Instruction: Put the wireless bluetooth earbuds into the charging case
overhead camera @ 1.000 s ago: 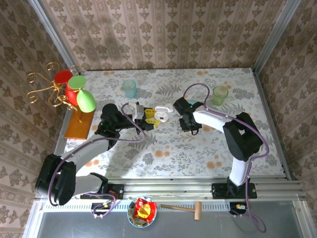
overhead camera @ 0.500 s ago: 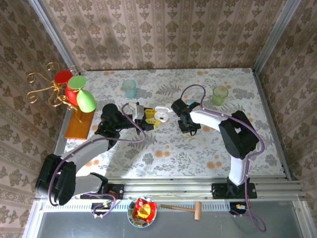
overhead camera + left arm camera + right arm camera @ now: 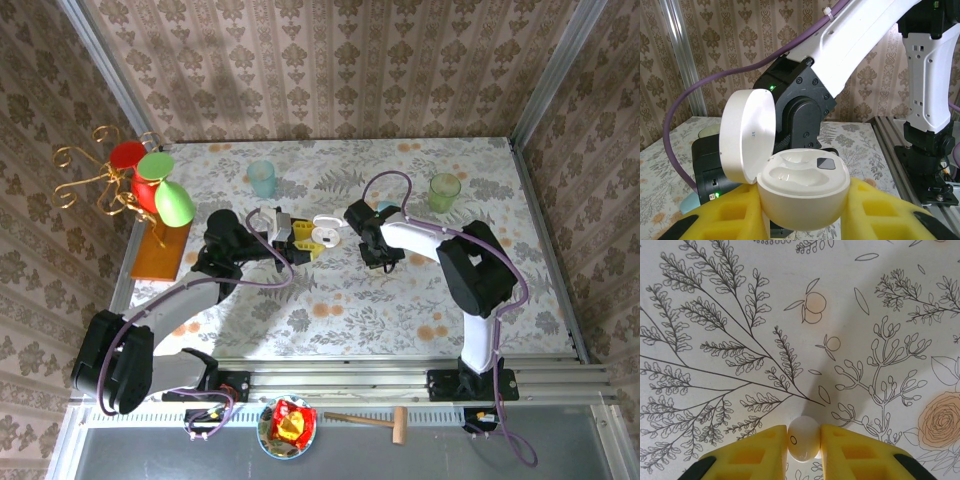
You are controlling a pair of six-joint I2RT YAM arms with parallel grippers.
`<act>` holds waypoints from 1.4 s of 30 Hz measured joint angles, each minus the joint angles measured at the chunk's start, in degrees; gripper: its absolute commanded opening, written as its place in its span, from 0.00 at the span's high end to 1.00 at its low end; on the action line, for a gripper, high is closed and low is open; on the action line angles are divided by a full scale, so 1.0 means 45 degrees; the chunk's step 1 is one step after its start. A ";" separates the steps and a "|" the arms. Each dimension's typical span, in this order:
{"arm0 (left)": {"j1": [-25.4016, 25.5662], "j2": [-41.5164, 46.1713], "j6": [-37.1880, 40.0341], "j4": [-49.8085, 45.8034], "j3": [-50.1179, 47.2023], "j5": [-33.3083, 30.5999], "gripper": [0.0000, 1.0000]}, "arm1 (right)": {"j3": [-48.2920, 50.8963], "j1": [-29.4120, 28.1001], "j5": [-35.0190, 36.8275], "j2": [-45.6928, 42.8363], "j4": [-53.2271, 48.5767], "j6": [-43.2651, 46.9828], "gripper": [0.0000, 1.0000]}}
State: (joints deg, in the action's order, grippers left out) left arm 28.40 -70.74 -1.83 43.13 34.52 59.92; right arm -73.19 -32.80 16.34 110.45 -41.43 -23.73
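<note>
Left gripper [image 3: 802, 222]: yellow fingers [image 3: 722, 222] clamped on the lower body of the charging case, one on each side. The case is gripped, not loose.
Charging case [image 3: 322, 235]: white and round. It is held over the far-middle part of the table, just right of the left arm's wrist and between the two arm ends.
Lid [image 3: 747, 136]: flipped open, standing up from the case's left edge in the left wrist view.
Case top face: two moulded wells facing up, with a small dark square [image 3: 826, 163] on the right part.
Right gripper [image 3: 803, 432]: jaws closed on one earbud, with yellow pads touching it on both sides.
Earbud [image 3: 803, 441]: small, whitish and rounded, with a tiny ring mark on its left face. It is pinched at the fingertips over the floral cloth. Cannot tell whether it touches the cloth.
Earbud vs case: in the top view the right arm's end sits near the case, to its right, and apart from it.
Table [image 3: 340, 320]: covered by a pale cloth with a leaf and flower print.
Far left-centre: light blue cup [image 3: 262, 178].
Far right: green cup [image 3: 444, 190].
Just beyond the right wrist: light blue rounded thing [image 3: 386, 206], partly hidden.
Left edge: gold wire stand [image 3: 80, 165] with red and green glasses [image 3: 155, 168], beside a wooden board [image 3: 160, 252].
Nearest strip, past the rail: bowl [image 3: 263, 436] of wrapped sweets and a wooden mallet [image 3: 399, 427].
</note>
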 measured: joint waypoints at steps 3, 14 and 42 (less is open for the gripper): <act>0.0000 0.0000 -0.0005 -0.0010 0.0000 -0.0029 0.69 | -0.0078 0.0000 0.0005 0.0068 -0.0039 0.0015 0.79; -0.0015 0.0000 0.0000 -0.0019 -0.0015 -0.0155 0.69 | 0.0243 0.0529 -0.0738 -0.0461 0.0204 0.0131 0.81; -0.0359 -0.2011 -0.1146 0.2482 -0.0015 -0.0053 0.71 | 0.3929 0.4396 -1.1521 -0.4964 0.5110 -0.3279 0.80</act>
State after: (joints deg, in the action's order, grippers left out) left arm 26.79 -79.79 -6.98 54.30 34.46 59.68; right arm -55.51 -13.02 -35.51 88.12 -18.44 -38.48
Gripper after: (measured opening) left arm 0.324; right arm 0.197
